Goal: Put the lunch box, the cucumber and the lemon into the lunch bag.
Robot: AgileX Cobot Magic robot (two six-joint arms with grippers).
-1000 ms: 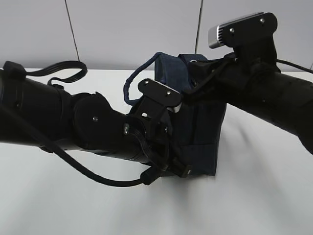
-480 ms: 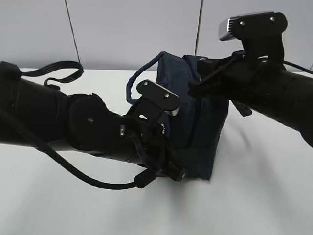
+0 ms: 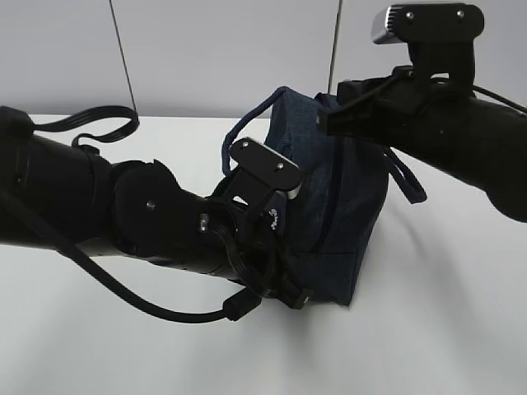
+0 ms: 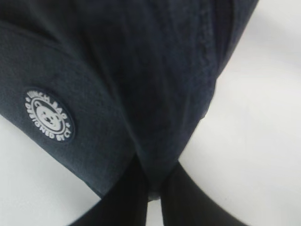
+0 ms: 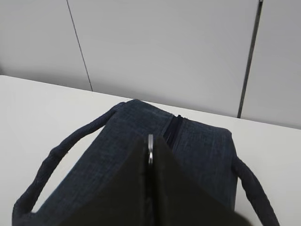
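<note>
A: Pale panelled wall behind, a plain white desk (image 3: 445, 329) underneath. Where's the lunch bag?

B: The lunch bag (image 3: 338, 214) stands on the desk between the two arms, and it looks tipped, its near bottom corner off the surface in the exterior view. Its top sits directly under the right claw (image 5: 150, 155); its lower side fabric is right in the left claw (image 4: 153, 188).

A: And the claws themselves?

B: Both clenched. The right one is pinched on the silver ring pull (image 5: 150, 149) of the zipper, whose track (image 5: 172, 128) runs on ahead of its tips. The left one is nipping a fold of the bag's cloth, with the white emblem (image 4: 49, 115) up and to the left of it.

A: The lunch box, cucumber, lemon?

B: Not visible in any view; I can't tell whether they're inside.

A: So how should this step go?

B: I'd judge it's zipper work. Keep the left claw firm as an anchor, draw the ring straight along the track rather than upward, and go slowly so the bag doesn't lift or twist. A loop handle (image 5: 61, 155) lies left of the right claw; stay clear of it.
</note>
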